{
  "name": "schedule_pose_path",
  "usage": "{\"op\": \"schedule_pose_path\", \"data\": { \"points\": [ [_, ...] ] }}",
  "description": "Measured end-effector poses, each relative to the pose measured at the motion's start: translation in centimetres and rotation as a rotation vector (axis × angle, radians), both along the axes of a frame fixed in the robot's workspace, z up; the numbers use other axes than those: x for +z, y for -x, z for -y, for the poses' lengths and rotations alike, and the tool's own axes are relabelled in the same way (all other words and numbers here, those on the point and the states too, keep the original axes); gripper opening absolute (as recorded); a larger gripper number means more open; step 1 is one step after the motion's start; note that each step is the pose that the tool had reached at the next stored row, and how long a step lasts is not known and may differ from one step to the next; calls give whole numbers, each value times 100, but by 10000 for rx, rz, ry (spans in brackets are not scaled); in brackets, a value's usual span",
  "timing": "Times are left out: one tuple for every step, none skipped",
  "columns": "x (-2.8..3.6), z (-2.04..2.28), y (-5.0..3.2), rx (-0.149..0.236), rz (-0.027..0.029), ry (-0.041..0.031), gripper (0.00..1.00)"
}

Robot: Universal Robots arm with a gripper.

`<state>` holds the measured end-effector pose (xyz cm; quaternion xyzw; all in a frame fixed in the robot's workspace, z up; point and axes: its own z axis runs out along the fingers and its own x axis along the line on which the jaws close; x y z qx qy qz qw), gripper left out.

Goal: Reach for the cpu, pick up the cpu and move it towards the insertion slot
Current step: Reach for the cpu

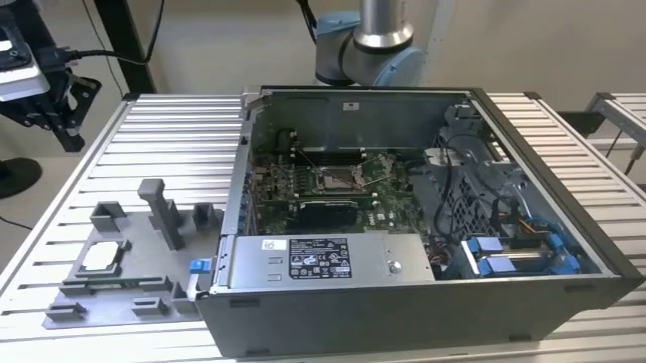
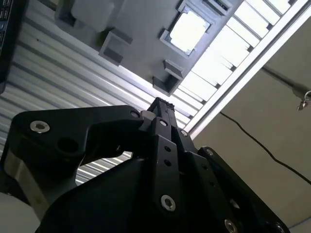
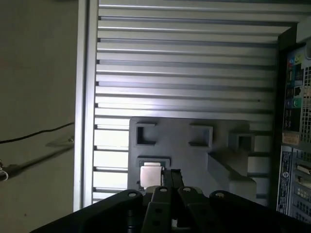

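Jaws: the gripper (image 1: 69, 142) hangs at the exterior view's far left, above the desk edge. Its fingers are drawn together to one tip in both wrist views (image 2: 159, 103) (image 3: 174, 173), with nothing between them.
Cpu: the cpu (image 1: 101, 257) lies flat in a square pocket of the grey fixture plate (image 1: 136, 266), untouched and well apart from the jaws, below them. Both wrist views look down on its bright top (image 2: 187, 31) (image 3: 149, 175).
Insertion slot: the insertion slot (image 1: 338, 178) sits on the green board inside the open computer case (image 1: 404, 302), towards the exterior view's right of the fixture.
Hidden: the picture edge cuts off part of the gripper in the exterior view. The slot's wire lever is hard to make out.
Surface: a ribbed aluminium desk (image 1: 172, 144) carries the fixture and the case.
Room: pale floor with a dark cable (image 2: 252, 141) and the arm's base (image 1: 368, 45) behind the case.
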<state>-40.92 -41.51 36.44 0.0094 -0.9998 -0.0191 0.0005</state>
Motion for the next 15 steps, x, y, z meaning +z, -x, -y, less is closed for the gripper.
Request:
{"op": "schedule_pose_path", "data": {
  "points": [
    [-4, 25, 11, 0, 0, 0, 0],
    [-8, 48, 19, 1, 1, -1, 0],
    [-12, 69, 24, 0, 1, 0, 0],
    [-16, 89, 28, 1, 1, 0, 0],
    [-20, 106, 32, 1, 0, 0, 0],
    [-24, 123, 37, 1, 1, 0, 0],
    [-30, 134, 42, 1, 1, 0, 0],
    [-39, 135, 49, -1, 3, 0, 0],
    [-48, 135, 56, -2, 3, 0, 0],
    [-57, 135, 58, 0, 3, 0, 0],
    [-61, 135, 58, 1, 0, 3, 0],
    [-66, 135, 58, 2, 0, 3, 0],
    [-76, 134, 62, 0, 2, 1, 0],
    [-89, 135, 66, -1, 2, 1, 0],
    [-103, 135, 69, 0, 2, 2, 0]
  ]
}}
